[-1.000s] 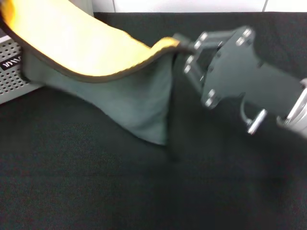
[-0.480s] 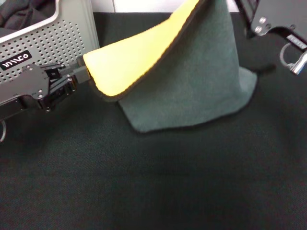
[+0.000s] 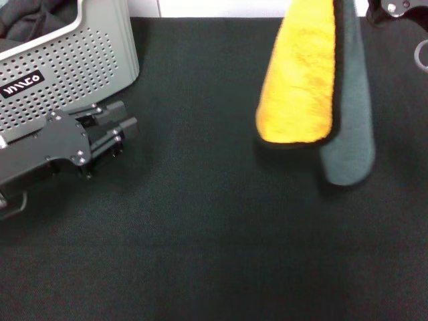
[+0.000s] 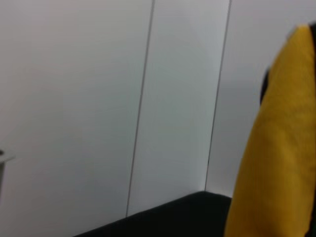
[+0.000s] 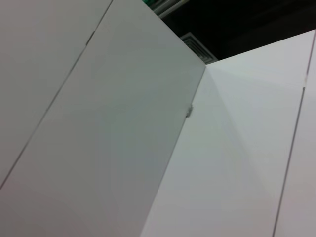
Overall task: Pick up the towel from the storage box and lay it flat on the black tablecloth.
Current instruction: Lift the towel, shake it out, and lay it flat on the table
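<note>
Your towel point(image 3: 314, 87) is out of the storage box point(image 3: 73, 60) and hangs folded at one o'clock over the black tablecloth point(image 3: 214, 234). Right gripper point(image 3: 394, 8) carries it, grip unseen. Left gripper point(image 3: 127, 127), jaws partly open, holds nothing. Spreading remains.

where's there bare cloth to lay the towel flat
The black tablecloth is bare across the near half and the middle, between the left gripper and the hanging towel. The far left is crowded: the storage box with the left gripper just in front. The right gripper is at the far right edge.
</note>
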